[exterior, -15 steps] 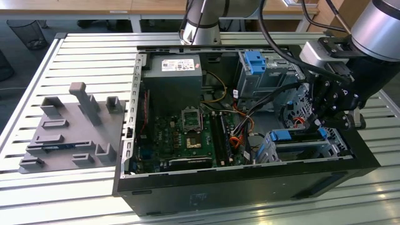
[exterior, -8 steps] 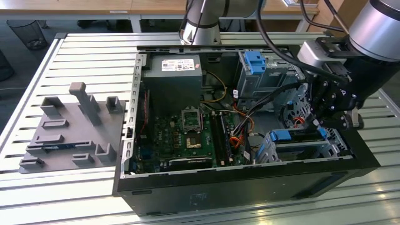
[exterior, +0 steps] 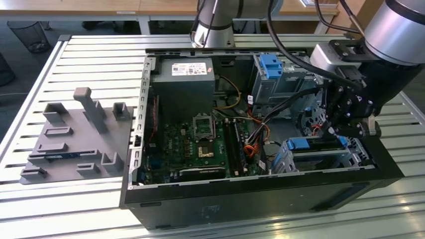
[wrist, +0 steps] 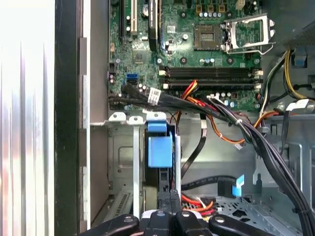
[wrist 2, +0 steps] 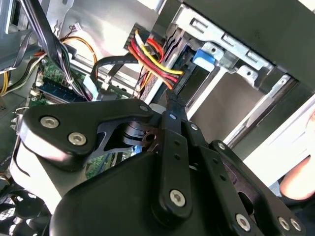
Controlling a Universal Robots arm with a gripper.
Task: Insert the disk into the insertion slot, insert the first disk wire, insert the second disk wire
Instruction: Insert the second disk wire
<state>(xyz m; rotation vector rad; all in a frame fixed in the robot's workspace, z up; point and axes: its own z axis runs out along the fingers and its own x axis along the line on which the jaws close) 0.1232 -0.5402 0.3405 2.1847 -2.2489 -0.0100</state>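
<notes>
Claw (wrist: 170, 195) clenched over disk (wrist: 160, 150) seated in insertion slot (wrist: 123, 164); contact hidden.

I see the disk (exterior: 319, 144), blue carrier edge up, sitting in the insertion slot (exterior: 287, 159), a low perforated cage toward the exterior view's right.
</notes>
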